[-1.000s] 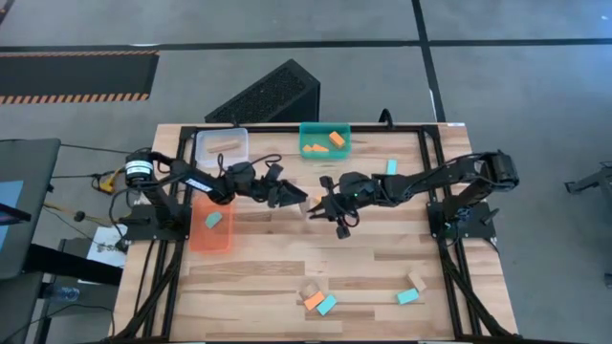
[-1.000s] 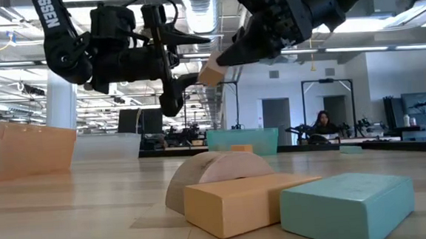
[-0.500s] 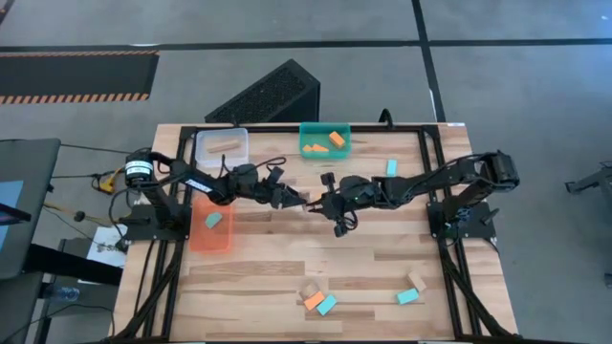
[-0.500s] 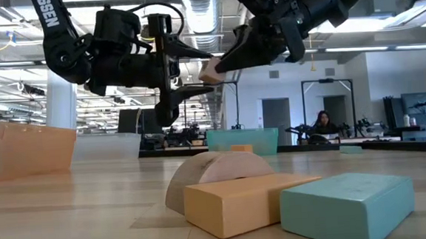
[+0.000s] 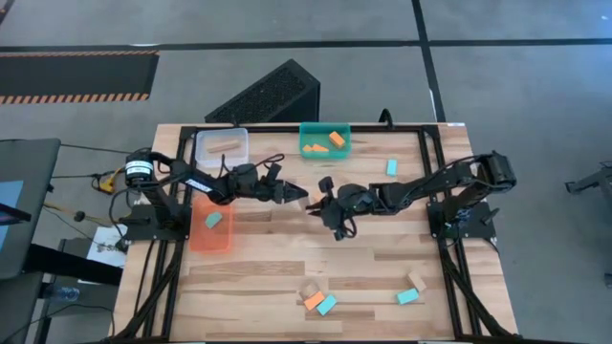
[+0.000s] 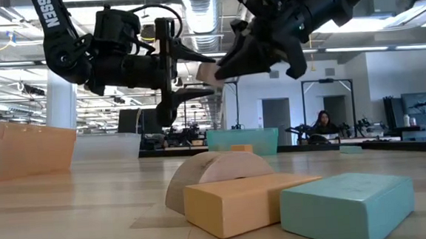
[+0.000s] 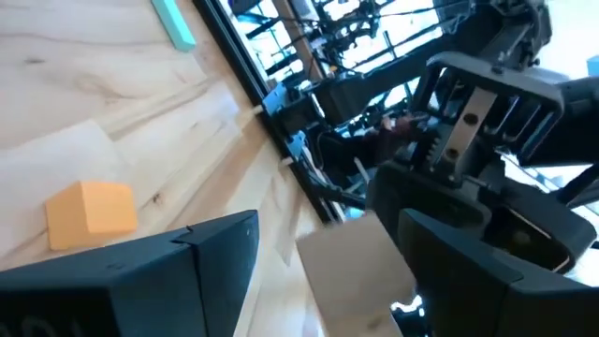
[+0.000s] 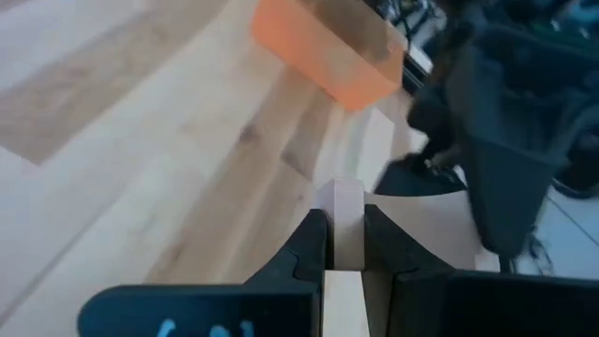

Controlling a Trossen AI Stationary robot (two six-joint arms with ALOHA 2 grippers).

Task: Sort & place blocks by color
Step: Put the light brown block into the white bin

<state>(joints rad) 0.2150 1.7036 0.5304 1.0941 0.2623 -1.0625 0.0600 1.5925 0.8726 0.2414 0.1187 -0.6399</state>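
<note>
While orange blocks (image 5: 323,143) fill the teal bin (image 5: 325,128), the clear bin (image 5: 221,137) holds wood.

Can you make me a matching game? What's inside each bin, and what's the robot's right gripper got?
Things:
1. clear bin
2. teal bin
3. orange bin
4. right gripper

What it holds:
A. teal block
B. raised tan block, up in the air
C. orange blocks
D. flat tan block, lying inside

Pairs: 1-D, 2-C, 3-A, 4-B.

The open left gripper is right at the raised tan block too.
</note>
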